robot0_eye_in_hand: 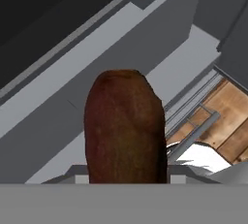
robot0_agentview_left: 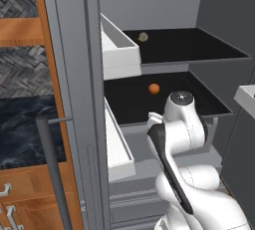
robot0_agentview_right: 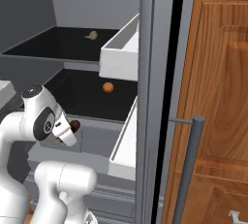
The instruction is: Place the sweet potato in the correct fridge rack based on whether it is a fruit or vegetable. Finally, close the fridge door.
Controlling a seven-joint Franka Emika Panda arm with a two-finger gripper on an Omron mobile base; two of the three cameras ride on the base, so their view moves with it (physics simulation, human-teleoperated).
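Sweet potato (robot0_eye_in_hand: 125, 128) apparently lengthwise along pincer (robot0_agentview_right: 71, 130)

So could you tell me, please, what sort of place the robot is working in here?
Most likely a home kitchen, at an open fridge: dark racks with white door bins, an orange ball on the lower rack, wooden cabinets alongside, and the tool shut on a sweet potato.
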